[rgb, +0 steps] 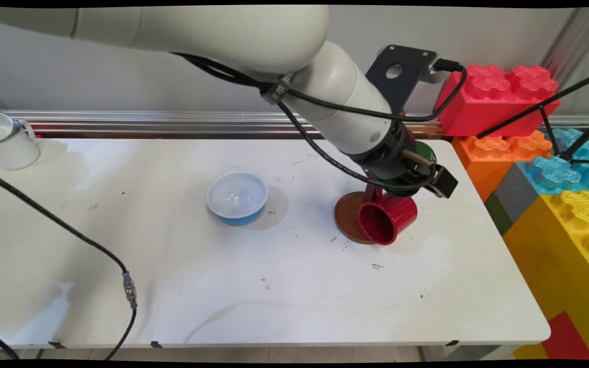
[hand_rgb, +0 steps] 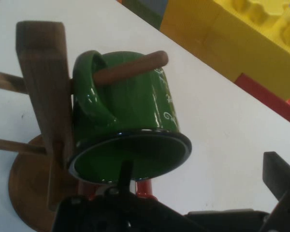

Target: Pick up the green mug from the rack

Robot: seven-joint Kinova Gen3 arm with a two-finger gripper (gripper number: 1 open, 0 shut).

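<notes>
Looking down across the white table (rgb: 274, 286), you find the arm reaching in from the upper left to the wooden mug tree (hand_rgb: 41, 82) at the right of the table. The gripper (hand_rgb: 198, 193) sits just beside a green enamel mug (hand_rgb: 135, 111), whose handle hangs over one of the tree's pegs (hand_rgb: 130, 67). In the hand view the mug's dark rim faces you, tilted down, and one thin black finger (hand_rgb: 124, 174) rises across the mug's mouth while the other stands well off at the right edge; the jaws are parted and clamp nothing that you can see. Whether that finger touches the rim, you cannot tell.

Below the green mug a red mug (rgb: 387, 217) hangs on the same tree, its mouth turned toward the near left, over the tree's round brown base (rgb: 346, 214).

Near the middle of the table stands a small bowl (rgb: 236, 198), white inside and blue outside. At the far left corner you see a white mug (rgb: 5, 140). Beyond the table's right end big toy building blocks (rgb: 529, 153) are stacked in red, orange, blue and yellow. A black cable (rgb: 69, 235) crosses the table's left part.
</notes>
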